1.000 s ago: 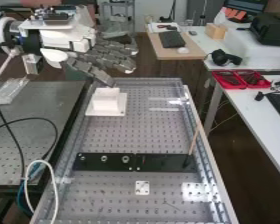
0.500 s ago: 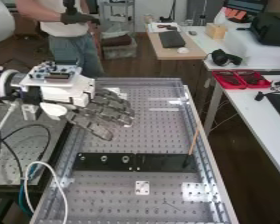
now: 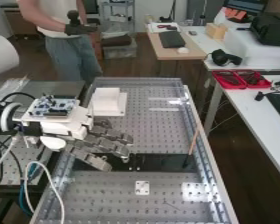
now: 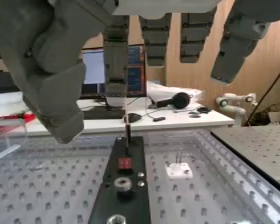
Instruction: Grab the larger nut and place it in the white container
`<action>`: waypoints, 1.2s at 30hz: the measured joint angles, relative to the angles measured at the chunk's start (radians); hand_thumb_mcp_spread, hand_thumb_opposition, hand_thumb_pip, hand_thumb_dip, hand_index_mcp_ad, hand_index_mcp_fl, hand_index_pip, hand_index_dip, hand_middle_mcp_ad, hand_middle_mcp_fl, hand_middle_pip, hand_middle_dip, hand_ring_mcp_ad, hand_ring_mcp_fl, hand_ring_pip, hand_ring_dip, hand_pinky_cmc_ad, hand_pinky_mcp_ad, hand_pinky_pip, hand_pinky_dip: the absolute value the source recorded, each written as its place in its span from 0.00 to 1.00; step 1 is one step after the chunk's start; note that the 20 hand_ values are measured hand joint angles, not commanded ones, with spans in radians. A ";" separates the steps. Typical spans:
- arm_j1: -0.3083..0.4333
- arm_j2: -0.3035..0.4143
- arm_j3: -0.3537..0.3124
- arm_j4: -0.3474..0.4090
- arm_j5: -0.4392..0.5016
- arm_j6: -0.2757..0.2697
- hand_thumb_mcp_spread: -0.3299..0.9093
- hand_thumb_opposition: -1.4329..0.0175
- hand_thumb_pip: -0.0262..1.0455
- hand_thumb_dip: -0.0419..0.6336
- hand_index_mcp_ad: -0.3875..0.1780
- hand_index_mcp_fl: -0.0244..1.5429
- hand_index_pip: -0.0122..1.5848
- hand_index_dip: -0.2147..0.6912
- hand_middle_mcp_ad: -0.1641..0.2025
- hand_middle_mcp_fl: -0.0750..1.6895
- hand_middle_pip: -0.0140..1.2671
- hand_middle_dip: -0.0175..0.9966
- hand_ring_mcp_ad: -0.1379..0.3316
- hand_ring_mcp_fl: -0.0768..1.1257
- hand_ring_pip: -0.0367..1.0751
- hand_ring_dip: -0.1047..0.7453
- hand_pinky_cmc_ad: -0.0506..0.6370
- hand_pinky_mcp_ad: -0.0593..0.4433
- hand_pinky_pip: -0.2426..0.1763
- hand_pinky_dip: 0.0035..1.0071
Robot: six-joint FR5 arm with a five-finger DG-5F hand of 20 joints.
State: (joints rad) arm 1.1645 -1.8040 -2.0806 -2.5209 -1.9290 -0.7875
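Note:
The dark grey hand is over the left part of the black strip in the high view, fingers loosely extended and holding nothing. It covers most of the strip's nut end. Behind it stands the white container on its square base. In the wrist view, the hand hangs above the black strip, its thumb and fingers apart. A metal nut lies on the strip, with another nut farther along; which is larger I cannot tell.
A thin wooden stick rises from the strip's right end. A small white plate lies on the perforated bench. In the wrist view, a red piece sits on the strip. White cables loop at the left edge.
From above the white container, the hand has come down and nearer along the bench to the black strip, uncovering the container and hiding nuts. Its fingers remain extended.

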 joint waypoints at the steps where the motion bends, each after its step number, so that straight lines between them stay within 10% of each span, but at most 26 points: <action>1: -0.001 -0.011 0.002 0.005 -0.002 -0.005 0.50 0.42 0.69 0.32 0.50 0.03 0.81 0.20 0.74 0.04 0.11 0.24 0.67 0.06 0.12 0.26 0.62 0.77 0.37 0.47; 13: -0.002 -0.094 0.063 -0.029 -0.091 -0.123 0.54 0.40 0.69 0.34 0.40 0.03 0.92 0.27 0.72 0.04 0.11 0.24 0.67 0.06 0.11 0.26 0.62 0.77 0.37 0.40; 36: -0.017 -0.080 0.046 0.015 -0.142 -0.144 0.54 0.39 0.70 0.37 0.39 0.03 0.97 0.29 0.70 0.04 0.11 0.24 0.63 0.06 0.11 0.26 0.62 0.74 0.37 0.38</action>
State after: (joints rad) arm 1.1477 -1.8840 -2.0343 -2.5060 -2.0715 -0.9310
